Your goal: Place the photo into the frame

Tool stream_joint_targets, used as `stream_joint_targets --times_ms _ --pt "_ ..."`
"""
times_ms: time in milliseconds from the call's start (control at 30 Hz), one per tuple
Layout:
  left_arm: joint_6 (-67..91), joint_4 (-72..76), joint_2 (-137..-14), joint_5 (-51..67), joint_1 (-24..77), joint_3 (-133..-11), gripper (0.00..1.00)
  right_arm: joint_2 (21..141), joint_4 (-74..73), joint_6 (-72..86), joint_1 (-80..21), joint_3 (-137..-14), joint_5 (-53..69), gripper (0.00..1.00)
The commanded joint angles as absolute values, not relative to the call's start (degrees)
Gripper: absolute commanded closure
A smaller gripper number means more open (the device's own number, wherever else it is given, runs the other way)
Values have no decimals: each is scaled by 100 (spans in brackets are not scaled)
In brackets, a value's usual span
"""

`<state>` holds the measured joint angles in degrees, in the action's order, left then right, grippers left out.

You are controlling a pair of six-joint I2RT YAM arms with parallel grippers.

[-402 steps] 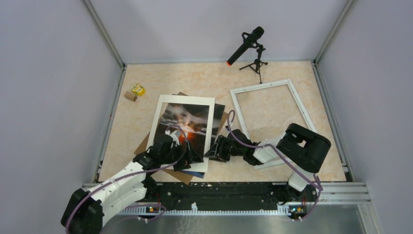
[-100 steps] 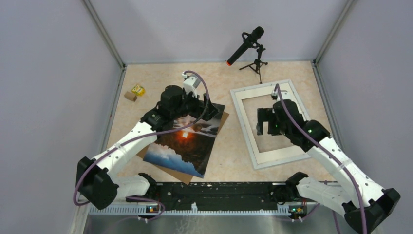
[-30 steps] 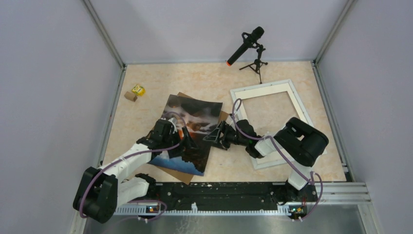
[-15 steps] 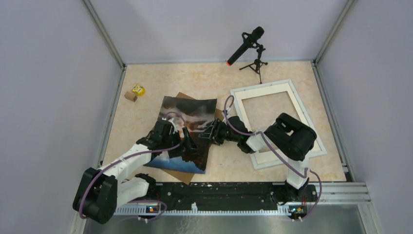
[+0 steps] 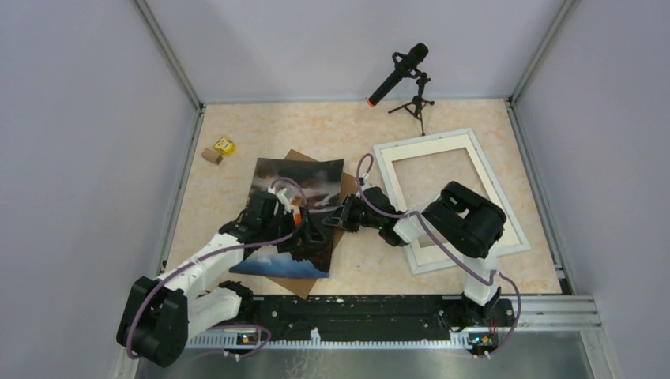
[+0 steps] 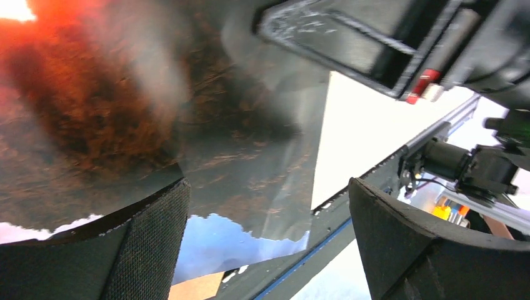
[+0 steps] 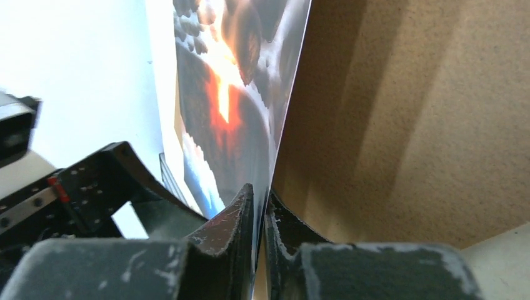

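The photo (image 5: 296, 183) lies on the brown backing board (image 5: 295, 285) left of the table's middle, its right edge raised. My right gripper (image 5: 338, 219) reaches in low from the right, shut on that edge. In the right wrist view the photo (image 7: 231, 94) runs edge-on between the two fingers of the right gripper (image 7: 261, 190), with the board (image 7: 387, 125) behind it. My left gripper (image 5: 304, 233) hovers over the print's near half, open. In the left wrist view the left gripper (image 6: 267, 187) has mostly the photo (image 6: 237, 156) below it. The white frame (image 5: 427, 140) lies flat at the right.
A white mat (image 5: 427, 150) lies inside the frame. A microphone on a small tripod (image 5: 399, 73) stands at the back. Two small blocks (image 5: 220, 148) sit near the left wall. Metal rails edge the table on the left and right.
My right gripper has slid left to the photo's right edge and shut on it. That edge has shifted left and risen. The left gripper has stayed open over the print.
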<state>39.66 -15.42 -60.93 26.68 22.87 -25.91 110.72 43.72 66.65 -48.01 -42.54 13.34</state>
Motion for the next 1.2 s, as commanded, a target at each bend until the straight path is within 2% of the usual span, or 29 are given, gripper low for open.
stream_joint_targets --times_ms 0,67,333,567,700,800,933,1167 --pt "3797 -1194 -5725 3116 2294 -2953 1 11106 4782 6607 -4931 -4329 1222 94" --pt "3694 -1220 -5650 3070 2294 -3144 2 10954 4641 6531 -4931 -4288 1183 100" --pt "3229 -1465 -5646 2628 2294 -4568 2 9617 3383 5729 -4931 -3983 695 100" --pt "3514 -907 -5975 2862 2303 -5789 1 8438 2742 5459 -4931 -3452 342 100" --pt "3550 -762 -6333 2905 2345 -6356 2 7581 1451 4931 -4922 -3612 -135 100" --pt "3419 -605 -6514 2819 2413 -6660 2 6664 190 4520 -4922 -3731 -985 100" --pt "2587 -988 -6645 2043 2417 -7160 2 5378 -1180 3941 -4922 -3869 -1846 100" --pt "1818 -746 -6368 949 2498 -6402 2 3529 -3638 3458 -4913 -4913 -3366 100"
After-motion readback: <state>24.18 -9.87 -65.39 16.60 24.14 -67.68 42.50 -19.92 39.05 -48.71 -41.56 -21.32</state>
